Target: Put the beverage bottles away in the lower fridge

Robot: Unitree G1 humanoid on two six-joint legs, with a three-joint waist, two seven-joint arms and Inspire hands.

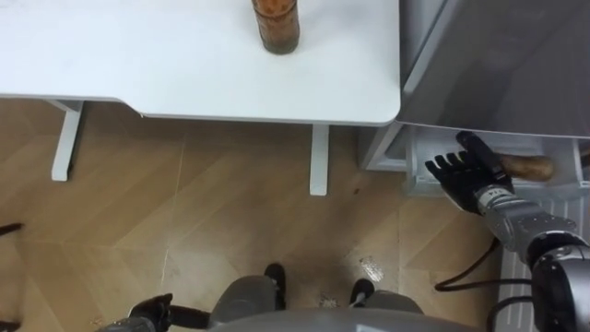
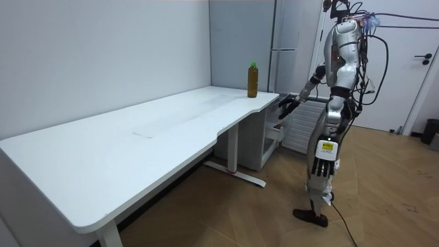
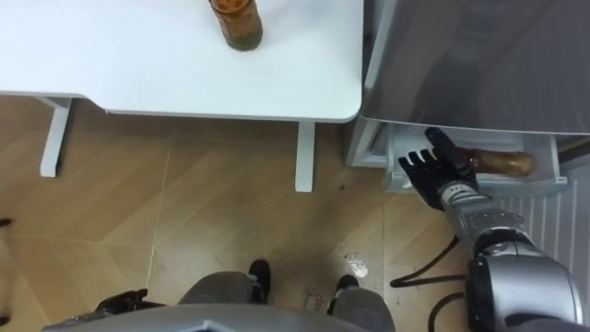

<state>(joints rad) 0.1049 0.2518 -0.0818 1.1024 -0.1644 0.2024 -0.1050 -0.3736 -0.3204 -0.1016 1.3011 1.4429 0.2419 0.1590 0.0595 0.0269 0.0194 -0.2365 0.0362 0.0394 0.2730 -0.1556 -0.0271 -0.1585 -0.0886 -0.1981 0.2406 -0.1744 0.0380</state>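
1. Left eye view: a white surface [image 1: 184, 65] runs across the top. A standing bottle [image 1: 277, 28] of brown drink is on it near the corner by the fridge, its top cut off by the frame.
2. Right of the surface is the grey fridge door [image 1: 498, 55], and under it the lower fridge compartment [image 1: 415, 171] is open.
3. The right hand [image 1: 466, 180] is held at the compartment's mouth, released, with fingers straight and spread and nothing in it.
4. A lying bottle [image 1: 533, 168] rests on its side inside the compartment, just beyond the hand on its right. Its near end is hidden behind the fingers, so I cannot tell whether they touch.
5. The standing bottle is well apart from this hand, up and to the left.
6. The left hand [image 1: 152, 309] hangs low at the bottom left edge; it is released.
7. Room view: the robot stands upright on the wood floor at the surface's far end, beside the fridge [image 2: 233, 41]. Its right arm reaches forward and down, and the green-capped standing bottle is at the surface's corner, near that hand and higher.
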